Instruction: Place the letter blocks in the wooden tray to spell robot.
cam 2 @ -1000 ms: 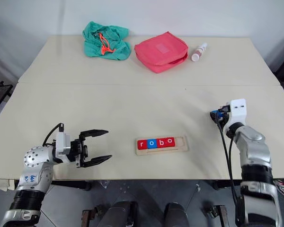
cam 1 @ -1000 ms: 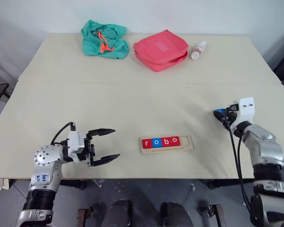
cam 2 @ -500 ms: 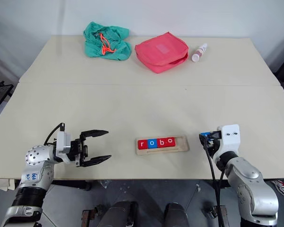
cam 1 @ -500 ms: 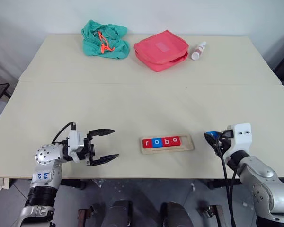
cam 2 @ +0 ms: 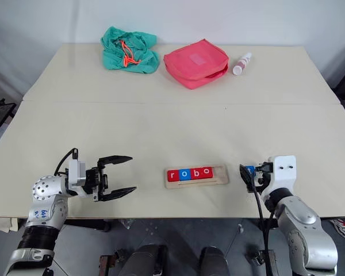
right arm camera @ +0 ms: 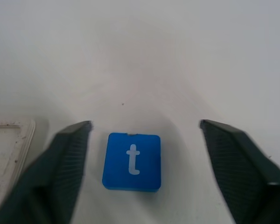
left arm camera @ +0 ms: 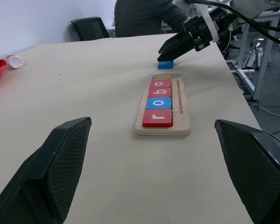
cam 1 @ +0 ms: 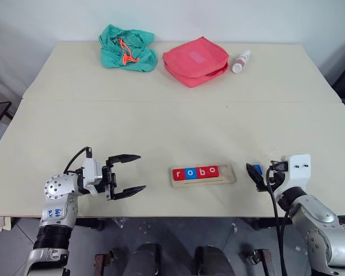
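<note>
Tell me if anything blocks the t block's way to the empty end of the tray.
Nothing visible does. The t block lies flat on the bare table just off the tray's empty end, between the open fingers of the right hand. The slot after "robo" is free.

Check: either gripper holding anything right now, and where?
Nothing held. Right gripper is open, the t block lying on the table between its fingers. Left gripper is open, empty.

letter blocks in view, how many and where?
5. Four sit in the wooden tray spelling "robo": red r, blue o, red b, red o. The blue t lies on the table just past the tray's empty end, between the right gripper's open jaws.
</note>
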You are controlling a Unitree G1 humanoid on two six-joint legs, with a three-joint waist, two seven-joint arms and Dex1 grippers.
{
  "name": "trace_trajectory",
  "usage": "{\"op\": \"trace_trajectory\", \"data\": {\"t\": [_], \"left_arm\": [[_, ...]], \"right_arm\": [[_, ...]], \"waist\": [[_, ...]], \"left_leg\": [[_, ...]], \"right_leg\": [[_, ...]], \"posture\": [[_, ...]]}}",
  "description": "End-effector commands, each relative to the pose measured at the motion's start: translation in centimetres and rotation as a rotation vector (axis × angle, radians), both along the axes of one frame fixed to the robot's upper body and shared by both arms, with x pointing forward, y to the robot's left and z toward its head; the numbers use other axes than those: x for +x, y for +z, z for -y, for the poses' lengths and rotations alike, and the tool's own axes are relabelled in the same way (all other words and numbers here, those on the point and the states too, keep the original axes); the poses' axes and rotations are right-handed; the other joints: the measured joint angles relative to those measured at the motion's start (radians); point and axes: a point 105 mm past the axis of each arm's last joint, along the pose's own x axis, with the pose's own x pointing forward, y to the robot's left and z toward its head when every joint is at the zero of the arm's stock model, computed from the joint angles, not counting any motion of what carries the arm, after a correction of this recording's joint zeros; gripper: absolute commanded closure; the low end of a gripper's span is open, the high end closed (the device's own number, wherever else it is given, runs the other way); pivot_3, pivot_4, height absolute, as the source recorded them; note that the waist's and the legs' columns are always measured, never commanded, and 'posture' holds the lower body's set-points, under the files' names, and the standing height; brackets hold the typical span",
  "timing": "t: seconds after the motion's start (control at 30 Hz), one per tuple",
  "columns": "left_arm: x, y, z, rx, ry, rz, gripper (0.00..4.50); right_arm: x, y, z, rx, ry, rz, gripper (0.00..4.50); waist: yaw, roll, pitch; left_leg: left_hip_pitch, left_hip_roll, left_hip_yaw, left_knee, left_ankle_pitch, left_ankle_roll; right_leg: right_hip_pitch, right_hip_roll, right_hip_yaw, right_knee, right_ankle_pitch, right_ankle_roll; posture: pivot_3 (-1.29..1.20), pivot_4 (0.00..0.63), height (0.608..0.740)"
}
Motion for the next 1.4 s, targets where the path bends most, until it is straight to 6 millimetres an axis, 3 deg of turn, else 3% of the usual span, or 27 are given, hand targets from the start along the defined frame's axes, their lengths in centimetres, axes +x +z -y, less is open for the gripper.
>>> {"op": "trace_trajectory", "data": {"t": [0.03,0.17,0.43,0.67,0.93,1.2,1.3,1.4], "left_arm": [[-0.3,0.5,-0.6,-0.011,0.018,0.030,0.00],[-0.4,0.4,-0.6,-0.008,0.016,0.028,0.00],[-0.5,0.0,-0.6,0.005,0.016,0.033,0.00],[-1.0,-0.1,-0.8,0.010,-0.020,0.006,0.00],[-1.6,-0.1,-1.2,0.019,0.001,0.015,0.00],[-2.2,-0.1,-1.4,0.015,0.048,0.023,0.00],[-2.2,-0.1,-1.4,0.015,0.056,0.024,0.00],[-2.2,-0.1,-1.4,0.013,0.062,0.026,0.00]], "right_arm": [[-0.7,0.8,0.6,-0.058,0.068,0.025,0.02],[-1.2,1.0,0.4,-0.131,0.209,-0.003,0.02],[-0.7,2.9,0.7,-0.399,0.664,-0.092,0.02],[0.4,2.0,1.6,-0.611,0.967,-0.215,0.02],[3.2,1.8,2.6,-0.738,1.082,-0.271,0.02],[4.7,1.5,2.5,-0.751,1.138,-0.296,0.02],[4.6,1.5,2.4,-0.736,1.157,-0.311,0.60],[4.5,1.4,2.5,-0.743,1.165,-0.324,1.62]], "waist": [[0.001,0.000,0.000],[0.001,0.000,0.000],[0.000,0.000,0.000],[0.001,0.000,0.000],[-0.002,0.000,0.000],[-0.003,0.000,0.000],[-0.002,0.000,0.000],[-0.002,0.000,0.000]], "left_leg": [[0.000,0.000,0.000,0.000,0.000,0.000],[0.000,0.000,0.000,0.000,0.000,0.000],[0.001,0.001,0.002,0.001,0.000,0.001],[0.001,0.000,0.001,0.002,0.000,0.001],[0.000,0.001,0.000,0.002,0.000,0.001],[0.000,0.001,-0.001,0.003,0.000,0.000],[0.000,0.001,-0.001,0.003,0.000,0.000],[0.000,0.001,-0.001,0.003,0.000,0.000]], "right_leg": [[0.000,0.000,0.000,0.000,0.000,0.000],[0.000,0.000,0.000,0.000,0.000,0.000],[0.002,0.000,0.000,-0.002,0.000,0.000],[0.003,0.000,-0.002,-0.003,0.000,0.000],[0.003,0.000,-0.004,-0.004,0.000,0.000],[0.003,0.000,-0.005,-0.004,0.000,0.000],[0.004,0.000,-0.005,-0.004,0.000,0.000],[0.004,0.000,-0.004,-0.004,0.000,0.000]], "posture": [[0.00,0.150,0.740],[0.00,0.150,0.740],[0.00,0.150,0.740],[0.00,0.150,0.740],[0.00,0.150,0.740],[0.00,0.150,0.740],[0.00,0.150,0.740],[0.00,0.150,0.740]]}}
